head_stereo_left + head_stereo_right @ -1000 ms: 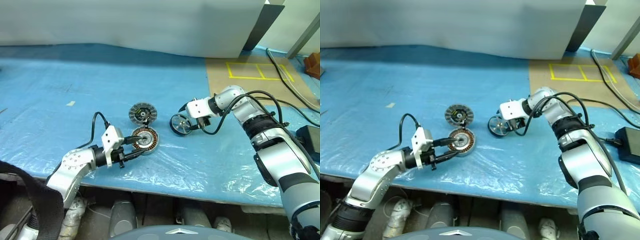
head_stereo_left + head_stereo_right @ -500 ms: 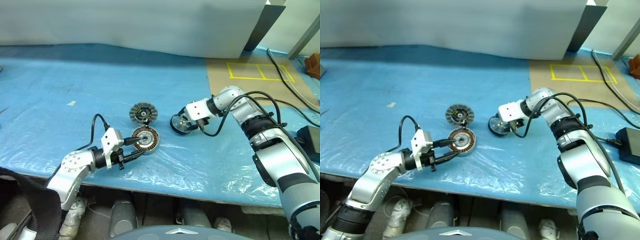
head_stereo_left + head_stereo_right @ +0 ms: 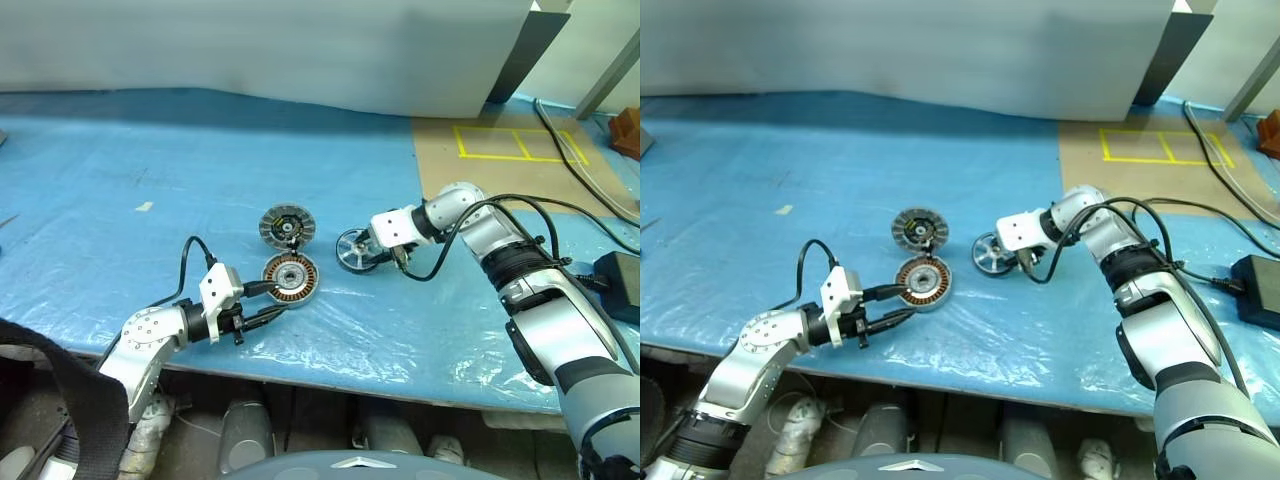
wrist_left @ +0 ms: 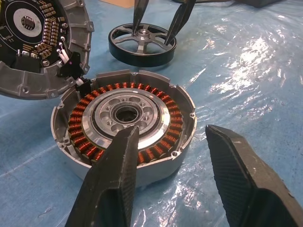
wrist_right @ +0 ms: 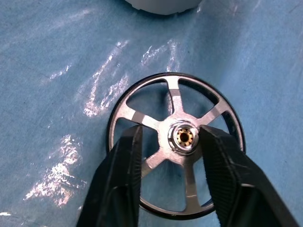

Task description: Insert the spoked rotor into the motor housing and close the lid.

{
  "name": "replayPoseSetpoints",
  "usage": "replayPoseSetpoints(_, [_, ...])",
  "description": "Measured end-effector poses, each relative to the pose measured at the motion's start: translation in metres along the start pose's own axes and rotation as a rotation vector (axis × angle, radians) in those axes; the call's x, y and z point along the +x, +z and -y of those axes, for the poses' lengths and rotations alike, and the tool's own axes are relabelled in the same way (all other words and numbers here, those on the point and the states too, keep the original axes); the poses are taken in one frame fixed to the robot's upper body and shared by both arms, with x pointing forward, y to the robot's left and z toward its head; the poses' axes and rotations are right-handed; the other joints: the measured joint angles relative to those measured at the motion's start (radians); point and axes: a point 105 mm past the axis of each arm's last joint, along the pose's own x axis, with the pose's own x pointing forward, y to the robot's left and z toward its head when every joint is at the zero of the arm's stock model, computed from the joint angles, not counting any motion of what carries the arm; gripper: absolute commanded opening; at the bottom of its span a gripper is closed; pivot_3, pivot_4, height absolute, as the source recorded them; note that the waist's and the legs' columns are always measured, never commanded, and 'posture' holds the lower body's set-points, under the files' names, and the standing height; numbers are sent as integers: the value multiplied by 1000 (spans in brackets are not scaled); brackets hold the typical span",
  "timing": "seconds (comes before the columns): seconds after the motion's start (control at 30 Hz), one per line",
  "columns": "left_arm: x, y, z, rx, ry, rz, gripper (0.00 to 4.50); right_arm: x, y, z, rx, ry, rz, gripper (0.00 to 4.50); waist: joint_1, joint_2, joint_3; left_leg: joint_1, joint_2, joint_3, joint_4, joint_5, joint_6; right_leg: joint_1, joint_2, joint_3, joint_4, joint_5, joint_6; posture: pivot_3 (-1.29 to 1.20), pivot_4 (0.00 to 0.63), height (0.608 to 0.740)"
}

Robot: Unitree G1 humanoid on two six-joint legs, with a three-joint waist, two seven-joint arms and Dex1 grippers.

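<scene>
Spoked rotor (image 3: pixel 356 250) lies flat on the blue sheet (image 3: pixel 120 160), centre of frame, just right of the motor housing (image 3: pixel 290 277). Right gripper (image 5: pixel 182 137) is down over it, fingers through the spokes either side of the hub, narrow gap, not clearly clamped. Lid (image 3: pixel 286 226) sits just above the housing, dark face up, touching its rim. Left gripper (image 4: pixel 170 151) at lower left, jaws half apart, one finger over the housing's windings, the other outside the wall; can't tell if it's touching.

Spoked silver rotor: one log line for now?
shiny spoked silver rotor: flat on blue sheet | right gripper: straddling hub | copper-wound motor housing: empty | left gripper: open at housing
</scene>
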Motion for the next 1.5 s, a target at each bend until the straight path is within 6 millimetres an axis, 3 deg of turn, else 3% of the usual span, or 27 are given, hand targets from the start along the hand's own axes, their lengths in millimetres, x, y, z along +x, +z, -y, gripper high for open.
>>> replayPoseSetpoints(0.07, [0, 0, 0, 1, 1, 1, 2343, -1, 0, -1, -5, 7, 0, 755, 0, 0, 0, 1, 0, 0, 0, 0, 0, 1, 0, 0, 0, 0, 0, 0, 150, 740])
replayPoseSetpoints(0.57, [2, 1, -3, 2, 5, 25, 2343, -1, 10, -4, 10, 7, 25, 757, 0, 0, 0, 2, 0, 1, -1, 0, 0, -1, 0, 2, 2, 0, 0, 0, 150, 740])
replayPoseSetpoints(0.8, [-8, 11, -9, 17, -3, 38, 2343, -19, 65, -1, -96, 10, 158, 757, -2, -1, 1, 2, 1, 1, -2, 0, 0, -2, 1, 3, 2, 0, 0, 0, 150, 740])
replayPoseSetpoints(0.97, [-12, 14, -12, 12, 12, 43, 2343, -6, 101, 4, -61, 19, 312, 757, -2, -1, 1, 3, 3, 2, -2, 0, -1, -2, 0, 4, 2, 0, 0, 0, 150, 740])
replayPoseSetpoints(1.13, [-19, 18, -15, 28, 27, 23, 2343, 5, 128, 14, 105, 14, 501, 757, -1, -2, 2, 2, 3, 2, -4, 0, -1, -2, 0, 4, 0, 0, 0, 0, 150, 740])
replayPoseSetpoints(1.3, [-24, 21, -13, 25, 56, 16, 2343, 6, 130, 10, 312, -46, 602, 757, 9, -2, 2, 3, 1, 2, -10, 2, -4, 0, 0, 3, -8, 0, 0, 0, 150, 740])
replayPoseSetpoints(1.5, [-26, 26, -13, 33, 61, 9, 2343, 20, 105, -3, 383, -122, 517, 757, 6, -2, 2, 3, -2, 2, -12, 2, -5, 0, 0, 2, -9, 0, 0, 0, 150, 740])
